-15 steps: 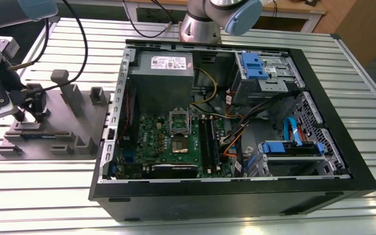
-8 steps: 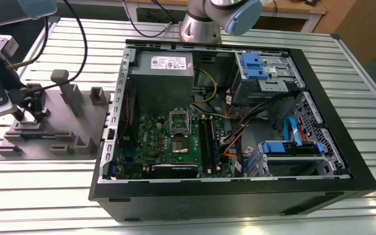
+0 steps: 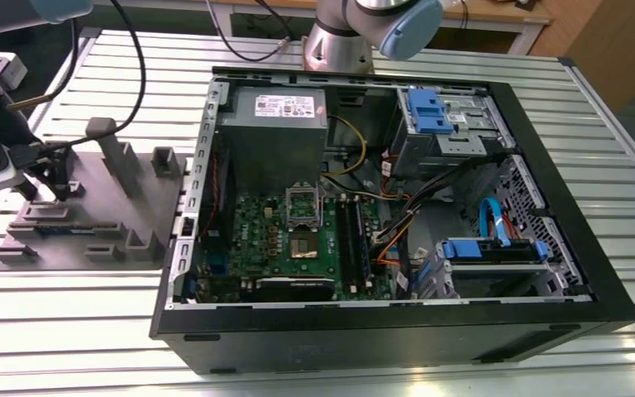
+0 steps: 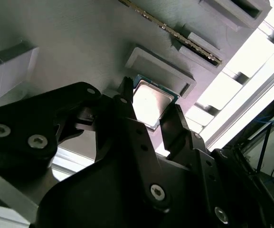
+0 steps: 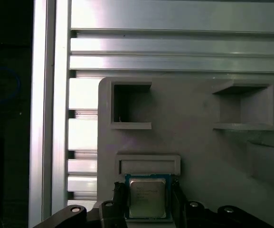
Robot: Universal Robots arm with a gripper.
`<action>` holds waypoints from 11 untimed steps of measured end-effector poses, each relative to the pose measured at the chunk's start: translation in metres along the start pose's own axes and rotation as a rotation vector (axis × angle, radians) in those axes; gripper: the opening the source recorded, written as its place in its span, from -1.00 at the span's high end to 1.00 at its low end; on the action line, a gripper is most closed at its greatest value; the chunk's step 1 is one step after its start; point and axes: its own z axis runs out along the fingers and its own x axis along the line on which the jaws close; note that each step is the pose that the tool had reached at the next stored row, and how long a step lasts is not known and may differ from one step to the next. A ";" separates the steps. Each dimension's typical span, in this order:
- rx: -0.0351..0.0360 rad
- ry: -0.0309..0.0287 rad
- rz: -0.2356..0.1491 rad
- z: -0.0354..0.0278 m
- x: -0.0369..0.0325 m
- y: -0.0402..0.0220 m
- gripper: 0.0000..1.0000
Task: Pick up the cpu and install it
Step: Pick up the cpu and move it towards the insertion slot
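- With everything on the slotted bench (image 3: 64,331), the open computer case (image 3: 406,331) is the biggest container. It is well apart from the fingers (image 5: 119,202) and holds the green board (image 3: 284,240) with its metal-framed socket (image 3: 301,205), a grey metal box (image 3: 279,141) and blue drive cages (image 3: 428,112).
- Grey fixture tray (image 3: 146,207) lies directly under the fingers, beside the case. Two square pockets (image 5: 131,105) sit just beyond the fingers, with nothing visible in them. A thin gold-edged strip (image 4: 174,33) lies further out.
- cpu (image 5: 147,198) is between the fingers, on the tray, just short of a low raised frame (image 5: 147,164).
- Fingers sit against two opposite edges of the cpu, which looks like a pinch. The chip is not visibly lifted off the tray.
- Risk, my read: the grip is on thin edges only, so a weak or off-centre squeeze could let the chip tilt or slip out.
- Risk: a skewed chip could catch the raised frame. It could also meet the socket crooked and damage contacts.
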 end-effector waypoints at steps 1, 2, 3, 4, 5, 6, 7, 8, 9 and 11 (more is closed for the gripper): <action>0.0000 0.0000 0.000 0.0000 0.0000 0.0000 0.06; -0.0001 -0.0002 0.000 0.0000 0.0000 0.0000 0.06; 0.0001 0.0001 0.000 -0.0015 0.0000 0.0000 0.06; 0.0000 0.0001 0.000 -0.0029 0.0001 0.0001 0.06; 0.0001 0.0001 0.000 -0.0030 0.0001 0.0001 0.06; 0.0001 0.0002 0.000 -0.0032 0.0001 0.0001 0.06; 0.0002 0.0003 0.000 -0.0035 0.0001 0.0001 0.06; 0.0001 0.0002 0.000 -0.0035 0.0001 0.0001 0.06; 0.0000 0.0000 0.000 -0.0044 0.0001 0.0001 0.06; 0.0000 0.0001 0.000 -0.0052 0.0001 0.0001 0.06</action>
